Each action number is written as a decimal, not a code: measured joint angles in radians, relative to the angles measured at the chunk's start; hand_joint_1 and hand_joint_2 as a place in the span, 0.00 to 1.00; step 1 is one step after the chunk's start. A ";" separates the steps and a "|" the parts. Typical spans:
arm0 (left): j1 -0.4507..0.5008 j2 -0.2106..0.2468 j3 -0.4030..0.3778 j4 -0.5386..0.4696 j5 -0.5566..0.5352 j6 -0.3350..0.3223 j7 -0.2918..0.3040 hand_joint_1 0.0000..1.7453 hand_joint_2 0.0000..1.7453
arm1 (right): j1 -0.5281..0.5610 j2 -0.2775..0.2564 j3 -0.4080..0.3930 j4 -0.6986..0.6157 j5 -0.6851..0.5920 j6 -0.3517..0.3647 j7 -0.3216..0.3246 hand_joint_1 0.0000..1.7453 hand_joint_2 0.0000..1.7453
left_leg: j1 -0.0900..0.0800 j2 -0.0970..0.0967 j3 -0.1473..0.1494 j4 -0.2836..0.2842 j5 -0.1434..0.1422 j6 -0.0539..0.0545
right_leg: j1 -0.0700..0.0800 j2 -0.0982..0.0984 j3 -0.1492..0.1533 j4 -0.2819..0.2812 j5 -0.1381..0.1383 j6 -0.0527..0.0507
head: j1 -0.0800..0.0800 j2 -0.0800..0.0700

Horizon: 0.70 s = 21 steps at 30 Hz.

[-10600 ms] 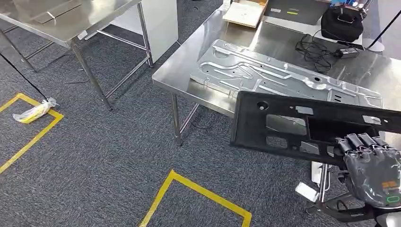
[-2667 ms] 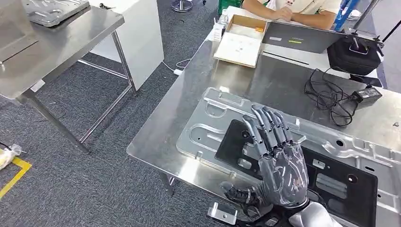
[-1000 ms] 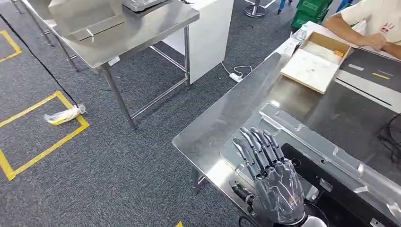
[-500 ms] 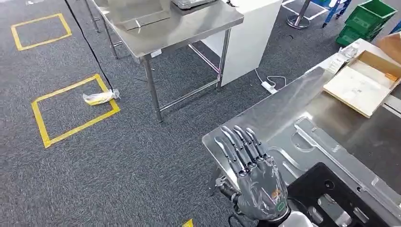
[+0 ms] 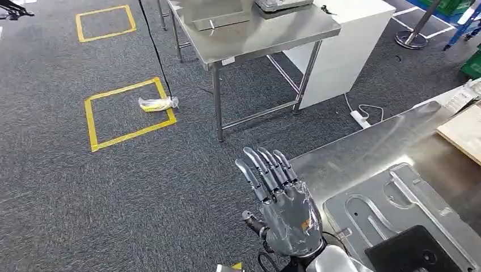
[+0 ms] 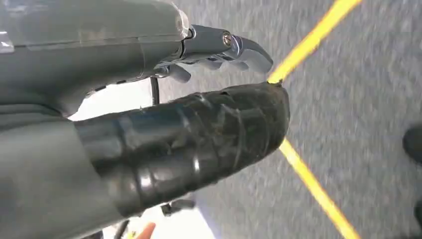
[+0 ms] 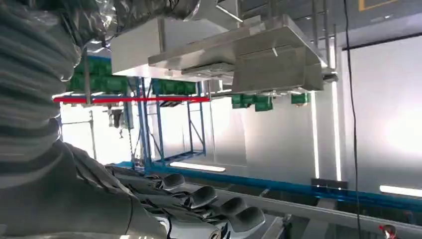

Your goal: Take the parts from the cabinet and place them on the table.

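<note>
Right hand (image 5: 283, 212) is up, fingers spread and empty, with the black part (image 5: 411, 252) lying on the silver panel (image 5: 391, 204) on the table (image 5: 363, 153), so I turn carefully toward the cabinet.

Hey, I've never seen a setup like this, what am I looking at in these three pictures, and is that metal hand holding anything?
This is a humanoid robot with two arms and many-fingered hands. The wide picture comes from a camera high on its body, looking down. The raised right hand has its fingers spread and holds nothing. Beside it stands a steel table carrying a silver stamped metal panel with a black panel lying on top. Farther off stands a second steel table, and yellow tape squares mark the carpet. The other two pictures come from cameras at the wrists. One shows the left hand above carpet, apparently holding nothing; the other looks past the right hand's fingers.
</note>
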 joint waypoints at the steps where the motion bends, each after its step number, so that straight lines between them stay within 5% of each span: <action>1: 0.002 0.000 0.000 0.000 0.000 0.000 0.000 0.00 0.00 | -0.003 0.006 0.003 0.003 0.000 0.000 0.001 0.00 1.00 | -0.002 0.057 -0.009 0.023 -0.015 0.001 | 0.001 -0.019 0.012 -0.014 0.006 -0.002 | -0.001 0.000; 2: -0.001 0.001 0.000 0.000 0.000 0.000 0.000 0.00 0.00 | -0.005 0.007 0.007 0.003 0.000 -0.002 0.001 0.00 1.00 | -0.003 0.102 -0.033 0.075 -0.055 -0.003 | 0.002 -0.032 0.015 -0.022 0.009 -0.008 | -0.001 0.000; 3: -0.003 0.002 0.000 0.000 0.000 0.000 0.001 0.00 0.00 | -0.006 0.009 0.014 0.005 0.000 -0.002 0.002 0.00 1.00 | -0.002 0.125 -0.070 0.151 -0.099 -0.007 | 0.005 -0.051 0.014 -0.021 0.009 -0.007 | -0.001 0.000; 5: -0.005 0.002 -0.002 0.000 0.000 0.001 0.001 0.00 0.00 | -0.006 0.009 0.021 0.010 0.000 -0.002 0.002 0.00 1.00 | 0.001 0.138 -0.136 0.289 -0.158 -0.015 | 0.006 -0.085 0.008 -0.015 0.006 -0.006 | -0.001 0.000; 6: -0.004 0.002 -0.002 0.000 0.002 0.001 0.001 0.00 0.00 | -0.007 0.009 0.024 0.013 0.000 -0.002 0.002 0.00 1.00 | 0.002 0.141 -0.141 0.304 -0.154 -0.017 | 0.006 -0.100 0.007 -0.013 0.004 -0.004 | -0.001 0.000; 8: -0.001 0.002 -0.002 0.000 0.007 0.001 0.002 0.00 0.00 | -0.008 0.011 0.029 0.017 0.000 -0.001 0.007 0.00 1.00 | 0.003 0.150 -0.076 0.200 -0.093 -0.019 | 0.006 -0.128 0.006 -0.009 -0.001 0.001 | -0.001 0.000; 9: 0.000 0.003 -0.002 0.000 0.010 0.001 0.003 0.00 0.00 | -0.010 0.013 0.035 0.018 0.000 -0.002 0.011 0.00 1.00 | 0.003 0.169 -0.013 0.095 -0.052 -0.018 | 0.005 -0.141 0.009 -0.004 -0.005 0.004 | -0.001 0.000; 10: 0.001 0.003 -0.002 0.000 0.014 0.002 0.003 0.00 0.00 | -0.013 0.014 0.038 0.018 0.000 -0.002 0.019 0.00 1.00 | 0.001 0.214 0.039 0.009 -0.037 -0.015 | 0.008 -0.150 0.010 0.003 -0.011 0.010 | -0.001 0.000; 14: 0.012 0.003 -0.005 0.000 0.062 0.005 0.024 0.00 0.00 | 0.000 0.014 0.042 0.020 0.000 -0.003 0.039 0.00 1.00 | -0.010 0.181 0.033 -0.001 -0.043 0.014 | 0.014 -0.180 0.018 0.005 -0.017 0.031 | -0.001 0.000; 15: 0.014 0.003 -0.006 0.000 0.076 0.005 0.032 0.00 0.00 | 0.009 0.014 0.041 0.021 0.000 -0.004 0.041 0.00 1.00 | -0.006 0.171 0.044 -0.009 -0.037 0.023 | 0.010 -0.180 0.020 0.007 -0.023 0.039 | 0.000 0.000; 17: 0.015 0.003 -0.009 0.000 0.088 0.006 0.039 0.00 0.00 | 0.026 0.014 0.040 0.023 0.000 -0.016 0.043 0.00 1.00 | -0.002 0.157 0.044 -0.013 -0.032 0.033 | 0.001 -0.086 -0.004 0.070 -0.076 0.047 | 0.000 0.000; 18: 0.015 0.003 -0.010 0.000 0.090 0.006 0.042 0.00 0.00 | 0.036 0.013 0.040 0.024 0.000 -0.021 0.045 0.00 1.00 | -0.003 0.148 0.042 -0.013 -0.031 0.035 | 0.001 -0.067 -0.041 0.149 -0.121 0.048 | 0.000 0.000; 20: 0.015 0.003 -0.013 0.000 0.096 0.006 0.042 0.00 0.00 | 0.050 0.011 0.040 0.028 0.000 -0.021 0.047 0.00 1.00 | -0.008 0.123 0.039 -0.012 -0.031 0.036 | 0.002 -0.060 -0.127 0.315 -0.182 0.048 | 0.000 0.000; 21: 0.015 0.003 -0.015 0.000 0.096 0.006 0.042 0.00 0.00 | 0.052 0.011 0.041 0.030 0.000 -0.021 0.047 0.00 1.00 | -0.010 0.112 0.039 -0.012 -0.031 0.036 | 0.002 -0.059 -0.144 0.339 -0.178 0.045 | 0.000 0.000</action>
